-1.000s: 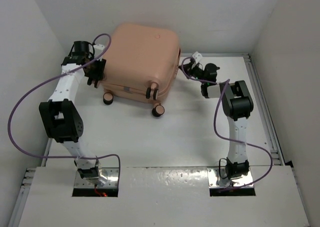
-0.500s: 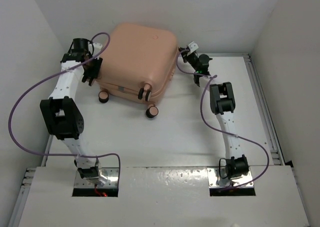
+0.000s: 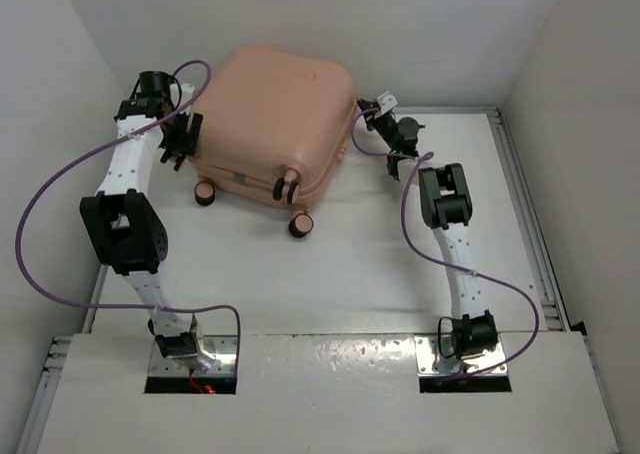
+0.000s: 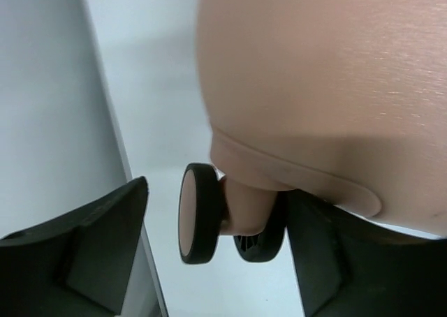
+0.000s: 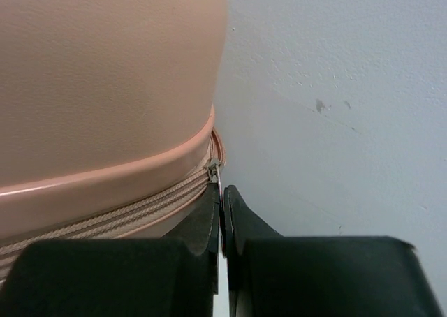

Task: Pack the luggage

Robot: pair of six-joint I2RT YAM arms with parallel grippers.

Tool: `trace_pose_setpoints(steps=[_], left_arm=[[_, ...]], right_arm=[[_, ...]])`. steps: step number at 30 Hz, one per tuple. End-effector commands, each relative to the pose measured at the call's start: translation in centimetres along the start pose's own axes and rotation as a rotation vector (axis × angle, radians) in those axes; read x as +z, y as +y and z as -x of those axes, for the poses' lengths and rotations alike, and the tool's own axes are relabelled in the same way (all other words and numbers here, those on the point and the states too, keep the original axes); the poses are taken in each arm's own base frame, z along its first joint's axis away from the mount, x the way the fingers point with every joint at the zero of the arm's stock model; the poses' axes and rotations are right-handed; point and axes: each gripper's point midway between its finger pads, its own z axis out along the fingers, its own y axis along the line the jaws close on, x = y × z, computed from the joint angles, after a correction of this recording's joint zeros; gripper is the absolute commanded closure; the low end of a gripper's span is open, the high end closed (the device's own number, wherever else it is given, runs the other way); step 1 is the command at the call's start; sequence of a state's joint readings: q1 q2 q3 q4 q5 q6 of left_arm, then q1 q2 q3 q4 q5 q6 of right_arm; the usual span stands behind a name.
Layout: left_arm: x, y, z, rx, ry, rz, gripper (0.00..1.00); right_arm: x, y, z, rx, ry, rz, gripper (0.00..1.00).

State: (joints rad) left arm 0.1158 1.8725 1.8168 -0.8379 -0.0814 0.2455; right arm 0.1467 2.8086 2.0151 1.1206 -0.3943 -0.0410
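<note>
The salmon-pink hard-shell luggage (image 3: pixel 275 114) lies closed at the back of the table, its dark wheels (image 3: pixel 298 224) facing the near side. My left gripper (image 3: pixel 178 139) is open at its left corner, the jaws set wide either side of a double wheel (image 4: pixel 199 214), the right finger against the shell. My right gripper (image 3: pixel 366 120) is at the luggage's right edge, shut on the small metal zipper pull (image 5: pixel 218 175) where the pink zipper (image 5: pixel 126 212) ends. The lining is hidden.
White walls close in the left, back and right sides. A raised rail (image 3: pixel 525 204) runs along the table's right side. Purple cables (image 3: pixel 40 214) loop off both arms. Bare white table surface (image 3: pixel 330 284) lies between the luggage and the arm bases.
The luggage has turned and slid toward the back left. My right gripper has moved back along the luggage's right edge, still shut on the zipper pull. My left gripper has shifted slightly back.
</note>
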Motion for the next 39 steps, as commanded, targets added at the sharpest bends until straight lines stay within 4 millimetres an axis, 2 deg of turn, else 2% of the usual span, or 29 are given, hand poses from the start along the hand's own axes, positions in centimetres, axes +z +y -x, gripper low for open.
trace_pose_setpoints(steps=[1, 2, 3, 4, 5, 6, 8, 9, 10, 12, 13, 14, 16, 17, 18, 19, 20, 21, 22, 23, 24, 25, 26, 28, 29, 31, 35, 36, 39], left_arm=[[-3.1, 3.3, 17.3, -0.17, -0.661, 0.162, 0.16], [-4.6, 3.7, 17.7, -0.186, -0.684, 0.173, 0.13], [-7.1, 3.5, 18.2, -0.208, -0.719, 0.164, 0.05], [-8.2, 3.6, 18.2, -0.209, -0.728, 0.166, 0.01], [-9.1, 3.4, 18.2, -0.214, -0.738, 0.146, 0.01], [-10.8, 3.2, 18.2, -0.208, -0.756, 0.13, 0.01], [-11.7, 1.5, 17.3, -0.174, -0.728, 0.041, 0.01], [-12.2, 1.0, 16.9, -0.176, -0.716, 0.015, 0.01], [-12.8, -0.2, 15.9, -0.189, -0.689, -0.047, 0.01], [-13.6, -1.3, 15.0, -0.209, -0.674, -0.108, 0.01], [-13.1, -2.5, 13.9, -0.245, -0.648, -0.158, 0.01], [-14.9, -4.0, 13.9, -0.226, -0.679, -0.246, 0.01], [-16.1, -7.1, 13.8, -0.183, -0.691, -0.38, 0.01], [-16.5, -9.5, 13.3, -0.159, -0.673, -0.486, 0.01], [-17.8, -10.7, 13.0, -0.139, -0.679, -0.523, 0.01], [-17.4, -12.2, 11.5, -0.11, -0.626, -0.554, 0.01], [-17.9, -14.4, 10.7, -0.068, -0.601, -0.594, 0.01], [-18.2, -15.2, 9.8, -0.053, -0.581, -0.591, 0.01], [-17.6, -16.0, 8.7, -0.04, -0.537, -0.595, 0.01], [-17.4, -17.6, 6.9, -0.027, -0.473, -0.627, 0.01], [-17.0, -18.2, 5.9, -0.023, -0.434, -0.633, 0.01], [-17.4, -18.7, 5.1, -0.03, -0.411, -0.646, 0.01], [-16.9, -20.3, 3.8, -0.02, -0.363, -0.675, 0.01], [-17.4, -21.5, 3.0, 0.005, -0.342, -0.679, 0.01], [-17.7, -22.2, 2.7, 0.018, -0.331, -0.692, 0.01], [-17.7, -23.6, 1.7, 0.033, -0.286, -0.719, 0.01], [-17.3, -24.2, -0.1, 0.067, -0.206, -0.722, 0.01], [-17.6, -24.8, -0.6, 0.087, -0.189, -0.741, 0.01], [-16.9, -26.1, -2.1, 0.115, -0.115, -0.745, 0.01]], right_arm=[[-3.6, -10.9, 4.2, -0.085, -0.045, -0.299, 1.0], [-3.8, -10.7, 4.4, -0.083, -0.045, -0.294, 1.0], [-4.4, -10.0, 4.0, -0.076, -0.025, -0.285, 1.0], [-4.4, -10.1, 5.0, -0.088, -0.047, -0.287, 1.0], [-4.4, -9.9, 5.7, -0.091, -0.054, -0.283, 1.0], [-5.0, -9.6, 4.8, -0.085, -0.029, -0.281, 1.0], [-4.9, -9.4, 6.2, -0.094, -0.05, -0.276, 1.0], [-5.4, -9.1, 5.7, -0.091, -0.037, -0.272, 1.0], [-5.2, -8.8, 6.6, -0.099, -0.054, -0.26, 1.0], [-5.4, -8.4, 6.5, -0.095, -0.049, -0.253, 1.0], [-5.6, -8.2, 6.5, -0.091, -0.046, -0.251, 1.0], [-5.6, -8.1, 6.6, -0.097, -0.053, -0.248, 1.0], [-5.6, -7.5, 6.3, -0.101, -0.05, -0.242, 1.0], [-5.6, -7.6, 6.5, -0.105, -0.057, -0.243, 1.0], [-5.6, -7.3, 6.6, -0.098, -0.056, -0.237, 1.0], [-5.6, -7.0, 6.7, -0.096, -0.058, -0.23, 1.0], [-5.6, -6.6, 7.0, -0.098, -0.066, -0.216, 1.0], [-5.8, -6.6, 7.7, -0.101, -0.079, -0.211, 1.0], [-6.2, -5.9, 7.5, -0.091, -0.078, -0.199, 1.0], [-6.1, -5.8, 8.3, -0.086, -0.087, -0.189, 1.0], [-6.4, -5.3, 8.6, -0.082, -0.086, -0.18, 1.0], [-6.6, -5.1, 8.7, -0.079, -0.091, -0.174, 1.0], [-7.1, -4.1, 8.5, -0.066, -0.076, -0.155, 1.0], [-7.2, -3.8, 9.8, -0.077, -0.104, -0.142, 1.0], [-7.5, -3.0, 9.4, -0.064, -0.096, -0.132, 1.0], [-7.4, -2.8, 10.2, -0.065, -0.11, -0.128, 1.0], [-7.5, -2.0, 11.0, -0.05, -0.126, -0.112, 1.0], [-7.5, -1.9, 11.5, -0.049, -0.136, -0.108, 1.0], [-8.0, -1.2, 11.6, -0.039, -0.13, -0.098, 1.0]])
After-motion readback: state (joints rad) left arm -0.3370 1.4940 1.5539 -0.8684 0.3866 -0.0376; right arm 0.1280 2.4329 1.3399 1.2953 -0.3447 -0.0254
